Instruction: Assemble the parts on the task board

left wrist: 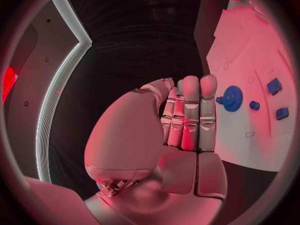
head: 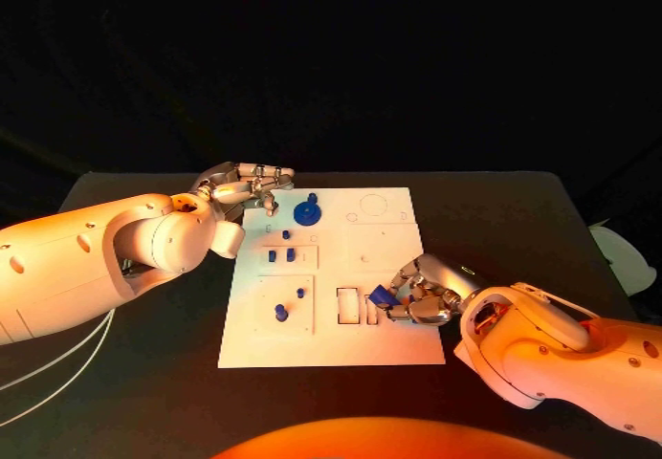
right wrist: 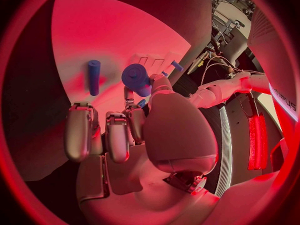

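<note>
The small blue plastic part (head: 380, 300) sits pinched in our right hand (head: 421, 295) at the lower right of the white task board (head: 400, 344), beside two rectangular slots. We judge it light, stiff and slippery, best held by its sides. Our left hand (head: 246, 184), fingers together and holding nothing, hovers upper left near the blue gear (head: 308, 210). We count five other blue parts on the board.

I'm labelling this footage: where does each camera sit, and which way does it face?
Head view: on the robot's head, facing down at the board; both arms show.
Left wrist view: behind the left hand, facing the board's edge and the gear.
Right wrist view: behind the right hand, which holds a blue part.
Head and left wrist views share the gear.
</note>
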